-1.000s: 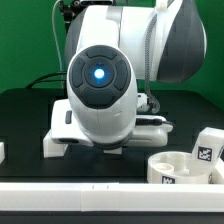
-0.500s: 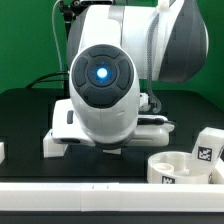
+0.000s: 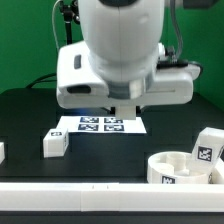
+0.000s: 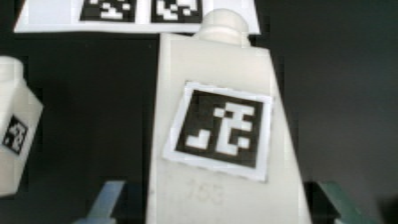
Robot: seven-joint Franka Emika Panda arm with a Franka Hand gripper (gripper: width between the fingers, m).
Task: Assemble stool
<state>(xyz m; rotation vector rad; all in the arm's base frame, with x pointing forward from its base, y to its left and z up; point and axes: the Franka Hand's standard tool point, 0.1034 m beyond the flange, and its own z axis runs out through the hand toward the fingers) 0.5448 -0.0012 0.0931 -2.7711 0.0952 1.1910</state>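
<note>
Exterior view, clock directions read on that picture. One seat (image 3: 158, 168), a round white disc with raised sockets, lies on the black table (image 3: 30, 115) at 4 o'clock. Three legs show here. Leg A (image 3: 55, 143) is a short white block on the table at 8 o'clock of the marker board (image 3: 100, 123). Leg B (image 3: 207, 150) has its tag facing the camera and stands touching or just behind the seat at the seat's 1 o'clock. One white fragment (image 3: 2, 152) is cut off by the edge at 9 o'clock, and what it is cannot be told. One white rail (image 3: 100, 190) crosses the foreground at 6 o'clock. The robot arm (image 3: 120, 55) hangs over the marker board's far edge, and the claw shows just below its bulk, with the third leg between its fingers.

Wrist view. Two legs show. Leg C (image 4: 217, 120) is tagged and lies lengthwise between the two fingers (image 4: 111, 200) of the gripper (image 4: 219, 198), with its pegged end towards the marker board. Leg D (image 4: 15, 125) lies just beside it, apart from it. A dark strip shows between leg C and each finger, but the claw is clenched on it.
</note>
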